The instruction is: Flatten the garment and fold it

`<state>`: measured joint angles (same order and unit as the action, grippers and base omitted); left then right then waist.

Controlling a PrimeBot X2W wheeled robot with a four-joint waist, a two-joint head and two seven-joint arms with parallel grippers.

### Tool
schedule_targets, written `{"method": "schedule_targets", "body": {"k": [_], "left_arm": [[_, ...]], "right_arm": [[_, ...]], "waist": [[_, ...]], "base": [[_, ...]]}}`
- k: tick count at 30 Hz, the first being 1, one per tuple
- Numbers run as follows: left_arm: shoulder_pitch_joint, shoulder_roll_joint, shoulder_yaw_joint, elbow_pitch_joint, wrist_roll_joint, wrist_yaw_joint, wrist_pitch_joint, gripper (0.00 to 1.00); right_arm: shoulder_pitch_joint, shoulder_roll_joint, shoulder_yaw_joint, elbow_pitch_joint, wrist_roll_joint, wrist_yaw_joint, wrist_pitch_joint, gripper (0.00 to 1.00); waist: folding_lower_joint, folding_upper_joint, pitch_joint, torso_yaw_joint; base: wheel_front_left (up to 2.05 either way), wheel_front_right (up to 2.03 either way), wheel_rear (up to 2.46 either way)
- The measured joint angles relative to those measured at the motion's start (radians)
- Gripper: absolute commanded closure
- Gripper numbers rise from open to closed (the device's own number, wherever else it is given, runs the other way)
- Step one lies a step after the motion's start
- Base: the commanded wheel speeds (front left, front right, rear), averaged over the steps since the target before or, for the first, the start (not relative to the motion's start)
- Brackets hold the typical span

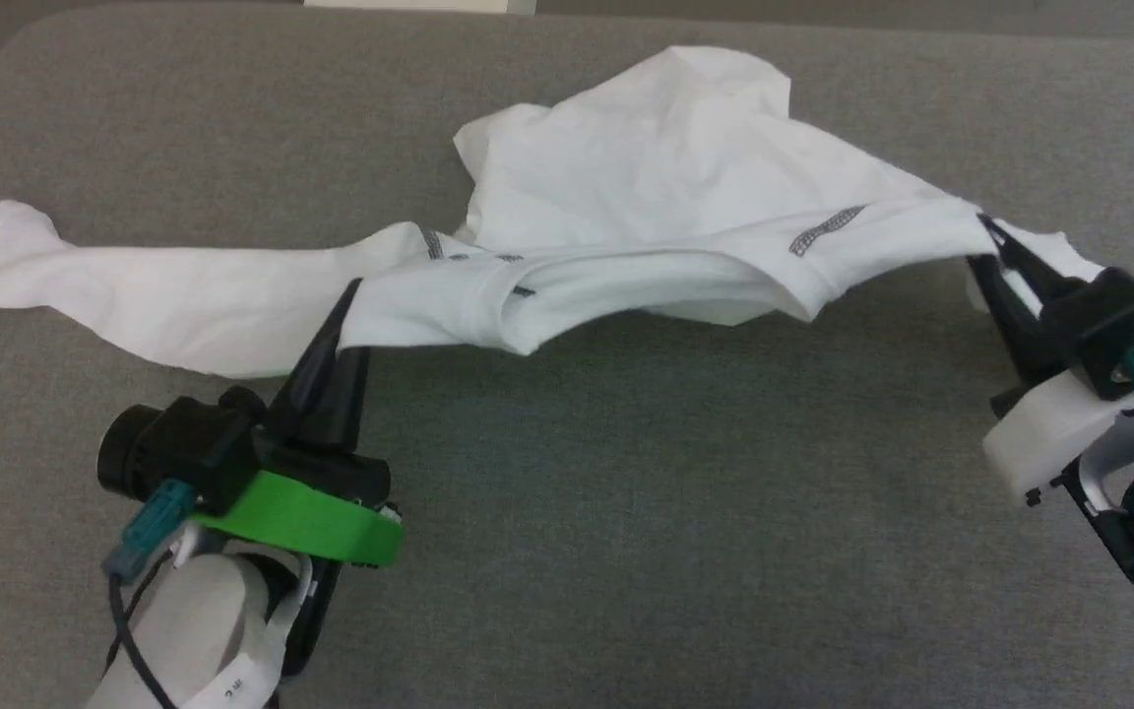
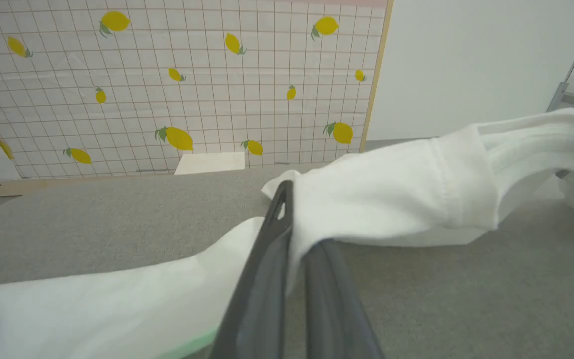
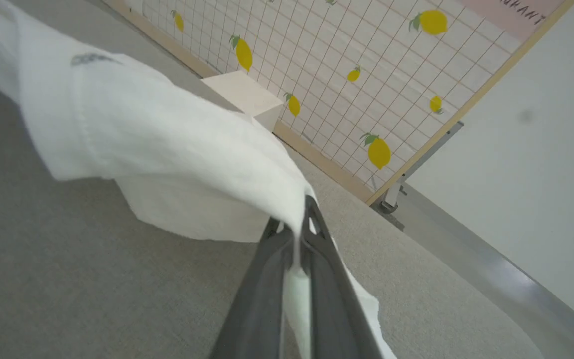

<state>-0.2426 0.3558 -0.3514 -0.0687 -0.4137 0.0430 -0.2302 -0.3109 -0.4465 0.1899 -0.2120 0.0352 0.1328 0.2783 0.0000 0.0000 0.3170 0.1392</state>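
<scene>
The garment [image 1: 665,187], a large white shirt with grey-speckled seams, lies crumpled across the grey surface with one sleeve trailing to the far left. My left gripper [image 1: 348,295] is shut on the garment's front edge near the collar. In the left wrist view the fabric [image 2: 391,199] is pinched between the dark fingers [image 2: 267,259]. My right gripper [image 1: 988,228] is shut on the garment's right edge. The right wrist view shows cloth [image 3: 177,149] clamped at the fingertips [image 3: 312,219] and hanging down between them. The stretch between both grippers is lifted well off the surface.
A grey padded table [image 1: 626,512] spreads under everything, its near half bare. A pale box [image 2: 210,162] stands at the far edge before a lemon-patterned grid wall [image 2: 177,80]. The box [image 3: 247,94] shows again in the right wrist view, and beyond the table edge there is a plain white wall [image 3: 531,174].
</scene>
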Motion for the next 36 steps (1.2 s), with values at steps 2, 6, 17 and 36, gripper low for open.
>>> {"method": "schedule_targets", "body": {"k": [2, 6, 17, 36], "left_arm": [[-0.003, 0.003, 0.016, -0.047, -0.003, 0.008, 0.007, 1.00], [-0.050, 0.020, 0.039, -0.145, -0.009, 0.022, 0.063, 1.00], [-0.376, 0.058, 0.069, -0.302, 0.001, 0.050, 0.298, 1.00], [-0.761, -0.003, 0.076, -0.058, -0.066, 0.091, 0.526, 1.00]], "right_arm": [[0.001, 0.037, -0.041, -0.028, -0.012, 0.000, -0.029, 1.00], [-0.021, 0.089, -0.094, -0.088, -0.030, 0.000, -0.072, 1.00], [-0.267, 0.062, -0.097, -0.157, -0.007, 0.000, -0.023, 1.00], [-0.680, 0.047, 0.049, 0.071, 0.176, 0.000, 0.163, 1.00]], "waist": [[0.0000, 0.0000, -0.028, -0.009], [0.0000, 0.0000, -0.087, -0.029], [0.0000, 0.0000, -0.213, -0.081], [0.0000, 0.0000, -0.128, -0.117]], "base": [[0.00, 0.00, 0.00], [0.00, 0.00, 0.00], [0.00, 0.00, 0.00], [0.00, 0.00, 0.00]]}}
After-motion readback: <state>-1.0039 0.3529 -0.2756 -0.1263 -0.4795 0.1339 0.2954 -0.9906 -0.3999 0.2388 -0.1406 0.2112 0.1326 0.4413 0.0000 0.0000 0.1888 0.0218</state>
